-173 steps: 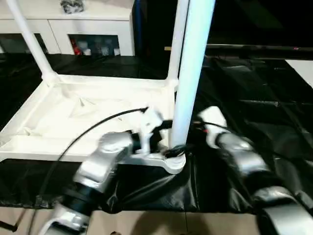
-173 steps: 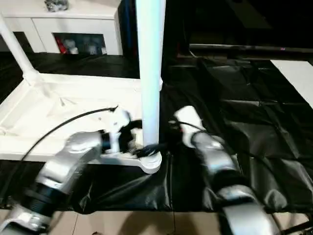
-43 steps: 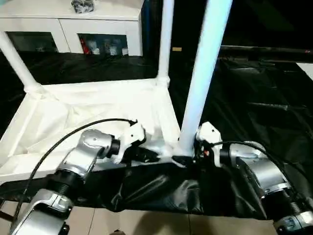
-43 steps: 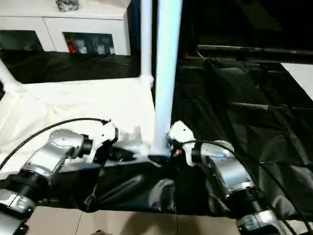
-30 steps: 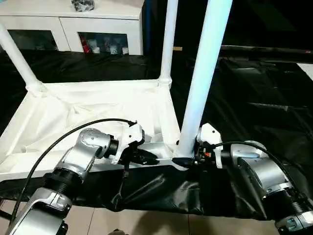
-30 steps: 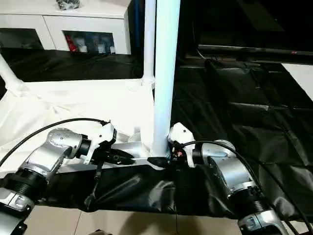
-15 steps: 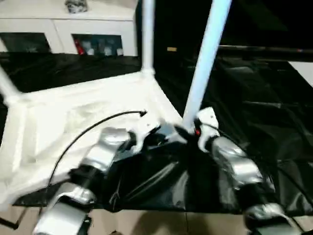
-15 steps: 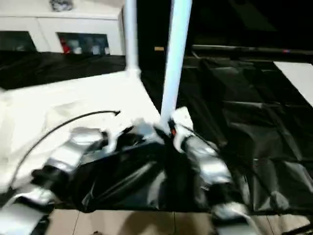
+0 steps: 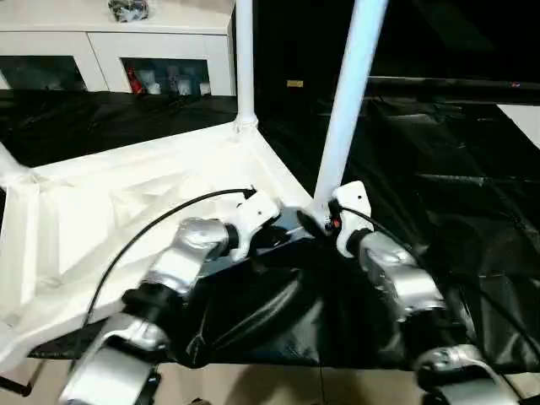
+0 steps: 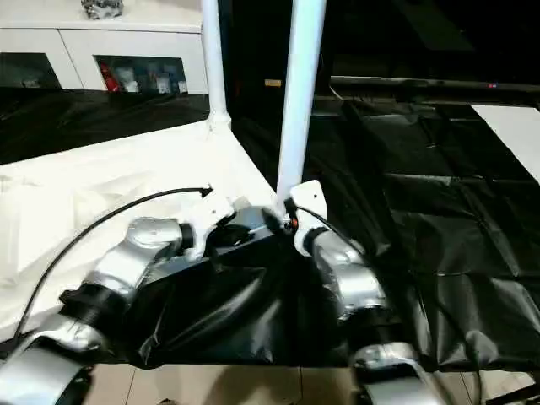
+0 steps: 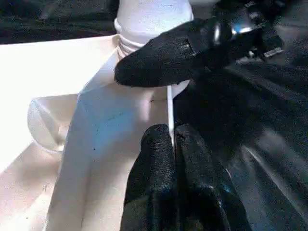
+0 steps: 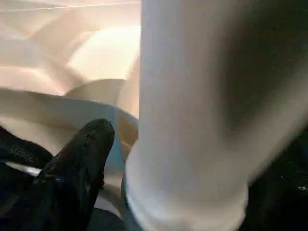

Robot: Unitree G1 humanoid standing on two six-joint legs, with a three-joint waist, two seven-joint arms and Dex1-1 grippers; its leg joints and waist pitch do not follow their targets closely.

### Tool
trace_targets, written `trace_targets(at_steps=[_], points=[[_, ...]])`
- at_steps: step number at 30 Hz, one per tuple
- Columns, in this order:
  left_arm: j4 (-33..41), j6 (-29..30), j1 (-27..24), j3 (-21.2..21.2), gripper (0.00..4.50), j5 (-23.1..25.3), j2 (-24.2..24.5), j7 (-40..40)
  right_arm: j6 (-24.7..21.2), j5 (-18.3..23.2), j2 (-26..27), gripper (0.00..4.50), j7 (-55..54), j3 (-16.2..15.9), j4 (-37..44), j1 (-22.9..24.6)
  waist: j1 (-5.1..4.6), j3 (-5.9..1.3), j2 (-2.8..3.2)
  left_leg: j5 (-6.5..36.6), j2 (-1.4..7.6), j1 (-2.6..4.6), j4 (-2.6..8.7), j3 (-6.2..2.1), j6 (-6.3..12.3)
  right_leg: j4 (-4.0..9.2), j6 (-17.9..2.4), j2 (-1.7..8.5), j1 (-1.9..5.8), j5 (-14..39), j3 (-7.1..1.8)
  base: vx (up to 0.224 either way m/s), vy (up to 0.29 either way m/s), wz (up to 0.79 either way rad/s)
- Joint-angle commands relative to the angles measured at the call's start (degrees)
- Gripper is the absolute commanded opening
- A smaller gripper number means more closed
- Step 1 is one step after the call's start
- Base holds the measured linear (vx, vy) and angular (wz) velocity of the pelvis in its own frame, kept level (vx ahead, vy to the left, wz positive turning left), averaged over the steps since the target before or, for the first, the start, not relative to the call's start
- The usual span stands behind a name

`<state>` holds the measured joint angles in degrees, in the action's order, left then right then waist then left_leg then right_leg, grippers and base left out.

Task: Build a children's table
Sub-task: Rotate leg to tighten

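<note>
On the black sheet (image 9: 472,219) the children's table (image 9: 126,202) lies upside down, legs pointing up. At its near corner the left claw (image 11: 172,139) pinches the rim, and the right claw (image 9: 314,224) grips the near leg (image 9: 342,118) at its base.

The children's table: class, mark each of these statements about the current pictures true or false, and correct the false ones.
1. The tabletop lies underside up. True.
2. The left gripper pinches the tabletop's thin rim. True.
3. No leg is fitted yet. False: the near leg and the far leg stand in corner sockets.
4. The tabletop rests on bare wood. False: it rests on black sheeting.
5. A white cabinet stands behind. True.
</note>
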<state>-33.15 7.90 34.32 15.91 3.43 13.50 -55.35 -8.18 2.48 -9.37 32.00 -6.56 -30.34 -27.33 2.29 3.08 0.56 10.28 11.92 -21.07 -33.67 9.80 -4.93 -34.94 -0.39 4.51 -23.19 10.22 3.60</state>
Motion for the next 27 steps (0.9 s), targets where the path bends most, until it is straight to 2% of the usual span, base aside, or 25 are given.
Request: trace_targets(at_steps=[1,2,3,6,8,9,10,14,23,25,26,27], points=[[2.93,-2.81,-0.55,2.23,0.0,-2.43,-0.02,-5.25,-0.19,1.17,-1.3,3.91,7.49,-3.14,3.39,0.94,0.38,-3.79,-0.45,11.11,0.98,0.14,3.77,0.1,3.16,4.26,-11.93,3.05,3.21,11.1,-2.42,0.0,0.0,0.0],[3.42,-3.46,-0.86,2.5,0.0,-2.69,1.11,-7.23,-0.26,1.72,-3.15,3.91,11.0,-3.68,4.98,1.71,0.33,-3.82,-0.54,10.87,0.89,0.1,3.73,0.14,3.48,4.08,-12.37,2.92,3.27,10.13,-2.37,0.0,0.0,0.0],[3.63,-4.38,-1.07,2.87,0.0,-2.74,2.92,-9.88,-0.48,3.23,-6.2,3.58,17.05,-4.33,7.5,2.92,0.49,-3.81,-0.37,10.8,0.88,0.12,3.73,0.11,3.58,4.1,-12.43,2.98,3.33,9.95,-2.37,0.0,0.0,0.0],[3.57,-5.21,-1.1,2.98,0.0,-3.08,4.37,-12.44,-0.78,4.62,-8.53,3.55,21.38,-4.75,9.4,3.65,0.74,-3.8,-0.42,11.35,1.11,0.33,3.68,0.23,4.19,4.03,-13.22,2.95,3.14,9.19,-2.42,0.0,0.0,0.0],[3.68,-5.48,-1.05,2.95,0.0,-3.53,5.47,-14.69,-1.13,5.45,-10.49,3.18,24.77,-5.57,10.89,4.06,0.91,-3.64,-0.44,12.35,1.13,0.5,3.76,0.28,3.66,4.23,-13.16,3.04,2.94,11.69,-2.43,0.0,0.0,0.0],[3.87,-5.5,-1.08,3.01,0.0,-3.92,6.11,-16.42,-1.11,5.65,-11.54,3.13,26.61,-6.13,11.73,4.31,0.99,-3.62,-0.75,12.5,1.11,0.51,3.76,0.3,3.55,4.35,-12.94,3.03,2.97,12.51,-2.41,0.0,0.0,0.0],[3.87,-5.5,-1.08,3.01,0.0,-3.92,6.11,-16.42,-1.11,5.65,-11.54,3.13,26.61,-6.13,11.73,4.31,1.34,-3.66,-0.59,12.45,1.2,0.75,3.75,0.33,3.34,4.31,-12.66,3.06,2.86,13.13,-2.51,0.0,0.0,0.0],[4.02,-6.04,-0.67,3.5,0.0,-4.83,8.79,-21.47,-1.55,6.11,-13.84,2.8,31.84,-7.5,13.65,4.46,1.4,-3.55,-0.84,12.51,1.22,0.51,3.86,0.28,3.06,4.27,-12.53,3.09,2.87,13.74,-2.46,0.0,0.0,0.0],[2.18,-6.58,0.04,2.65,0.0,-4.55,8.54,-20.44,-1.52,5.35,-14.21,2.63,33.8,-9.56,14.59,5.0,1.68,-3.68,-0.66,11.51,1.16,0.47,3.77,0.24,2.74,4.16,-12.52,3.13,2.92,13.09,-2.44,0.0,0.0,0.0],[1.89,-6.26,0.05,2.23,0.0,-4.41,7.97,-18.78,-1.72,5.31,-13.83,2.62,33.36,-9.62,14.93,5.45,1.79,-3.69,-0.72,11.59,1.17,0.51,3.75,0.25,2.67,4.18,-12.43,3.15,2.93,13.25,-2.46,0.0,0.0,0.0],[1.06,-5.46,0.33,1.37,0.0,-3.88,6.62,-14.87,-2.1,5.34,-12.54,2.62,30.83,-8.86,14.71,5.83,1.95,-3.64,-0.43,11.76,1.14,0.55,3.72,0.25,2.55,4.26,-12.33,3.17,2.85,13.73,-2.47,0.0,0.0,0.0],[0.58,-5.19,0.61,0.97,0.0,-3.72,5.88,-12.83,-2.52,5.4,-11.65,2.62,29.03,-8.25,14.21,5.82,1.91,-3.61,-0.63,11.92,1.11,0.53,3.73,0.33,2.49,4.36,-12.14,3.1,2.81,14.04,-2.49,0.0,0.0,0.0]])
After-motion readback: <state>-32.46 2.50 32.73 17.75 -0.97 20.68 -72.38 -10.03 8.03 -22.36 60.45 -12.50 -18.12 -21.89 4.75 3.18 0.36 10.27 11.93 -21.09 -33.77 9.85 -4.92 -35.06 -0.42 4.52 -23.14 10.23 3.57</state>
